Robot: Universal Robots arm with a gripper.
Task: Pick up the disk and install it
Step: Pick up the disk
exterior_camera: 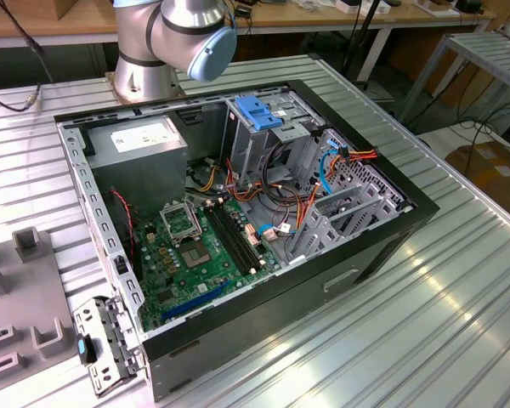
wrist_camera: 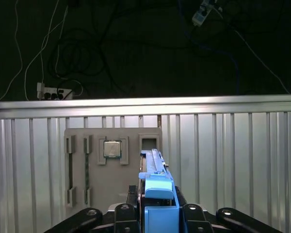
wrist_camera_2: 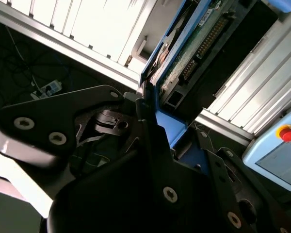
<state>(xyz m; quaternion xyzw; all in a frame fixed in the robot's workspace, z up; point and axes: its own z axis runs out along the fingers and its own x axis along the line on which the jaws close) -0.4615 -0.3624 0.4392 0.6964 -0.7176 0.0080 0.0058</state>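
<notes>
In both wrist views the gripper (wrist_camera: pixel 159 206) (wrist_camera_2: pixel 153 114) is shut on the disk. In the first wrist view the disk (wrist_camera: pixel 154 162) is seen edge-on, its blue carrier frame (wrist_camera: pixel 159 187) clamped between the black fingers (wrist_camera: pixel 128 211). In the second wrist view the disk's green circuit-board underside (wrist_camera_2: pixel 196 46) and blue frame edge (wrist_camera_2: pixel 170 51) reach out past the fingers over the ribbed metal table. I cannot tell whether the disk is clear of the grey fixture plate (wrist_camera: pixel 111 167) beyond it. The exterior view shows the arm's base and elbow (exterior_camera: pixel 183 34) behind the open computer case (exterior_camera: pixel 382 246).
Inside the case sit a metal drive cage with a blue latch (exterior_camera: pixel 259 110), a grey power supply box (exterior_camera: pixel 140 144), the green motherboard (exterior_camera: pixel 200 255) and loose cables (exterior_camera: pixel 323 166). A grey fixture (exterior_camera: pixel 21 293) lies on the exterior view's left. A square chip (wrist_camera: pixel 112 148) rests on the fixture plate.
</notes>
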